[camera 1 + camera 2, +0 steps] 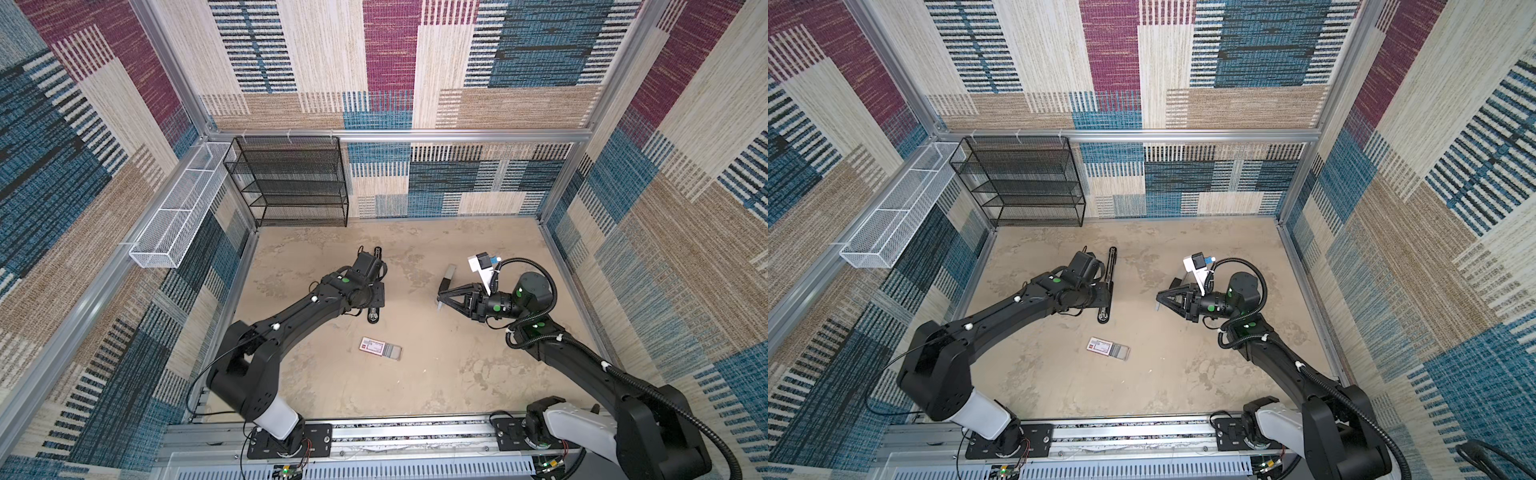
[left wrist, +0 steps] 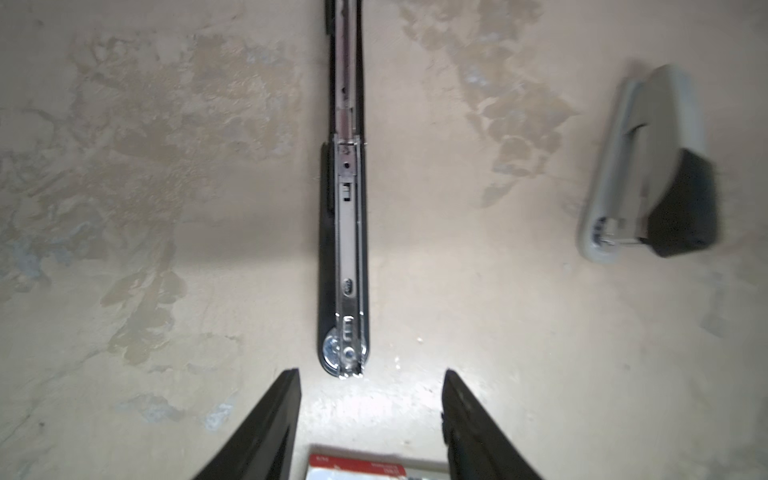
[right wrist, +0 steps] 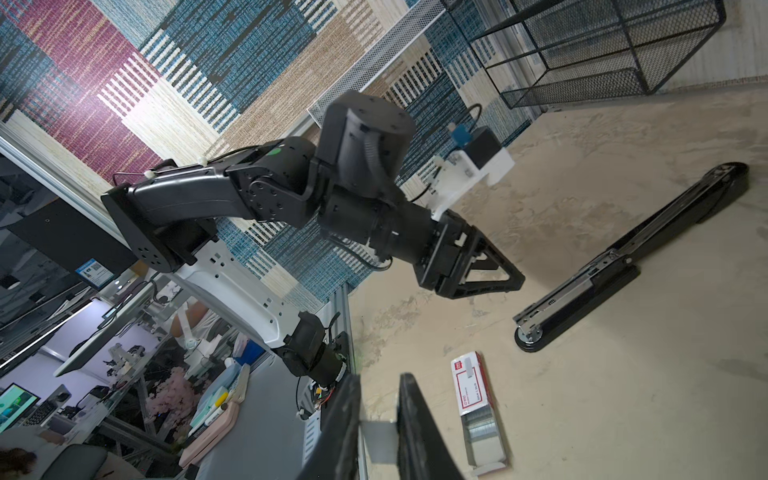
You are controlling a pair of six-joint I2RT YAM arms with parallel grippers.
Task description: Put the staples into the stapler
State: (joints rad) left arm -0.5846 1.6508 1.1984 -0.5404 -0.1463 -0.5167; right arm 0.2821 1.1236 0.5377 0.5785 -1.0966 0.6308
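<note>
The black stapler (image 1: 375, 286) lies opened out flat on the table, its metal channel facing up (image 2: 344, 249). My left gripper (image 2: 371, 374) hangs open just past the stapler's near end with nothing between its fingers; from the side it stands above the table (image 3: 516, 277). The white box of staples (image 1: 380, 348) with a red mark lies nearer the front (image 3: 478, 399), grey strips showing at its open end. To the right of the stapler, my right gripper (image 1: 439, 293) is shut on a grey strip of staples (image 3: 380, 440); a second stapler, grey and black, is seen blurred in the left wrist view (image 2: 640, 166).
A black mesh shelf (image 1: 291, 178) stands at the back left of the table. A white mesh basket (image 1: 174, 212) hangs on the left wall. Aluminium frame rails (image 1: 415, 432) run along the front edge where both arm bases are mounted.
</note>
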